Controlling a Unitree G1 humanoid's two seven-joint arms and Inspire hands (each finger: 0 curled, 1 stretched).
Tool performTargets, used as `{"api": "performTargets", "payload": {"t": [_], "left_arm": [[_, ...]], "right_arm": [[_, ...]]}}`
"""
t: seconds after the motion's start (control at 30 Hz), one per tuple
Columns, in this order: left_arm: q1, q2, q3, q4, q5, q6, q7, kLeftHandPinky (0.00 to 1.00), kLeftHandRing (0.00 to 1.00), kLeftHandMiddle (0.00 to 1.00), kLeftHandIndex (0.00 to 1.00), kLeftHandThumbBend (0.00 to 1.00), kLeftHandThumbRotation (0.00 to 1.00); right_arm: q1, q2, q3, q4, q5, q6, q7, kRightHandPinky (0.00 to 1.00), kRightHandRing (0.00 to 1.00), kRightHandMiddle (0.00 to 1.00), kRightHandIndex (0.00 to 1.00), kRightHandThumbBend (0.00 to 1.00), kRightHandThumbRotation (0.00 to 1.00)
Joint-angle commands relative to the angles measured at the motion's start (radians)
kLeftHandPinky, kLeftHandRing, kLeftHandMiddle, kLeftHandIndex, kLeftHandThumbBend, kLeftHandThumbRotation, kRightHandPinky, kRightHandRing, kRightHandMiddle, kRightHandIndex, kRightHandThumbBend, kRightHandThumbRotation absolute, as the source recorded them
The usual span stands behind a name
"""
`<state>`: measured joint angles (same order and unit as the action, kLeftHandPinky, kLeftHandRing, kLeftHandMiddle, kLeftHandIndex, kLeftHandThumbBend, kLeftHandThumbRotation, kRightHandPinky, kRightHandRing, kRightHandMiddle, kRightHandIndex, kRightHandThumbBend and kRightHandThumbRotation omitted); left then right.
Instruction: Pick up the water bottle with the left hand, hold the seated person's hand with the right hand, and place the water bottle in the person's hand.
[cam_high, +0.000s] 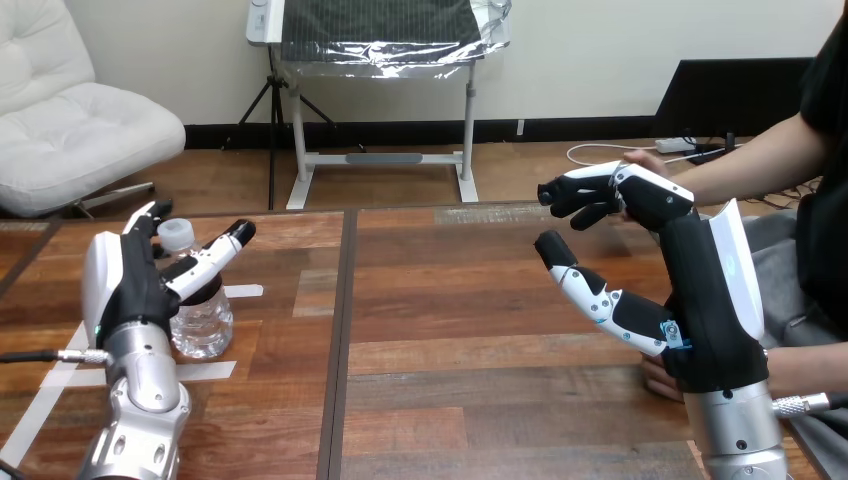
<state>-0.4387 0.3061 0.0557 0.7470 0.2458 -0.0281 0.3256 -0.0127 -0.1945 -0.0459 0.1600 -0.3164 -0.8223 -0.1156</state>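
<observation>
My left hand (125, 290) stands at the water bottle (203, 322), which is upright on the wooden table (450, 330) among strips of white tape (60, 375). My thumb reaches straight across the front of its neck and my fingers rise behind the cap. The hand brackets the bottle rather than clamping it, so I judge the pick-up is not yet made. I stand this way so that one squeeze can close on the narrow upper part.

My right hand (700, 290) is raised near the table's right side, in a wide C. Its fingers are bent over at the top, its thumb is spread well below, and nothing lies between them. The person's hand (645, 160) shows just behind my bent fingers. I cannot tell if they touch, and I have no hold on it. I keep this hand still and idle.
</observation>
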Motion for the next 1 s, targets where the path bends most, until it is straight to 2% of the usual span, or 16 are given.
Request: {"api": "performTargets", "payload": {"t": [0.0, 0.3, 0.97], "left_arm": [[-0.023, 0.004, -0.008, -0.073, 0.005, -0.007, -0.005, 0.73, 0.81, 0.85, 0.85, 0.83, 0.56], [-0.006, -0.006, -0.006, -0.103, -0.003, -0.013, -0.018, 0.75, 0.82, 0.86, 0.85, 0.83, 0.55], [0.047, -0.028, -0.023, -0.186, 0.005, -0.028, -0.030, 0.77, 0.82, 0.84, 0.85, 0.82, 0.53]], "right_arm": [[-0.047, -0.001, -0.003, -0.033, 0.001, -0.010, -0.014, 0.48, 0.57, 0.63, 0.57, 0.47, 0.00], [-0.043, 0.002, 0.000, -0.038, 0.013, -0.004, -0.008, 0.48, 0.57, 0.63, 0.58, 0.47, 0.00], [-0.045, -0.002, -0.003, -0.034, 0.002, -0.011, -0.014, 0.48, 0.56, 0.63, 0.58, 0.47, 0.00]]}}
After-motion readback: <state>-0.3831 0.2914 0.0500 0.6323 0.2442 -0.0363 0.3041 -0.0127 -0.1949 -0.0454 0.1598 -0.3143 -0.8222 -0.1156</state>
